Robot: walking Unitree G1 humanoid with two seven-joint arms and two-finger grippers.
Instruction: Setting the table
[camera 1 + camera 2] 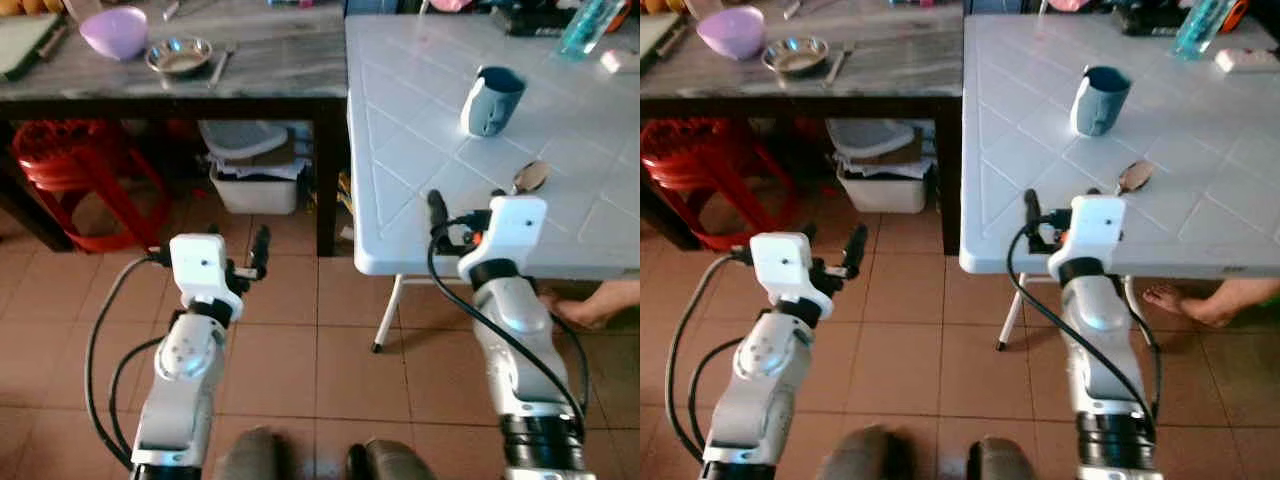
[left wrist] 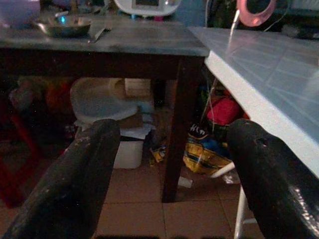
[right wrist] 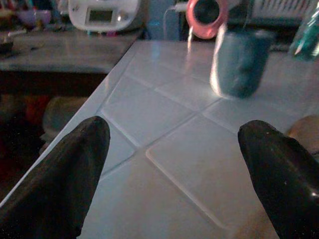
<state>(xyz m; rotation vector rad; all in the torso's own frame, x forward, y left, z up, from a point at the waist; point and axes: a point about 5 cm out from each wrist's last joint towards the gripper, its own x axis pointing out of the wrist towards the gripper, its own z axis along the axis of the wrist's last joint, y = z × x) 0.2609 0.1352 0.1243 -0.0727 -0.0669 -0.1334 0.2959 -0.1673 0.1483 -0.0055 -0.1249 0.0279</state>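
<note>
The right hand (image 1: 462, 212) is up at the near edge of the white worktop (image 1: 420, 150), in the lower right of the head view, and the thing to watch is the spoon (image 1: 530, 177) lying just beyond it, a little to the right in the frame. Its bowl faces away and up-right; its handle end is hidden behind the wrist block, so I judge the long axis to run diagonally toward the hand. Farther up the frame, well apart from the spoon, stands the blue cup (image 1: 491, 100), upright, and it sits beyond the right fingertip in the right wrist view. That hand is spread wide, fingers (image 3: 60, 174) far apart, holding nothing, hovering over bare worktop. The right arm is clearly the nearer one for spoon or cup. The left hand (image 1: 255, 262) hangs over the tiled floor at lower left, also spread and empty, aimed under the dark worktop (image 1: 250, 60) at the top of the frame. Up there, far from either hand, sit a purple bowl (image 1: 113, 32), a steel bowl (image 1: 179, 55) and a fork (image 1: 221, 62) just beside it.
</note>
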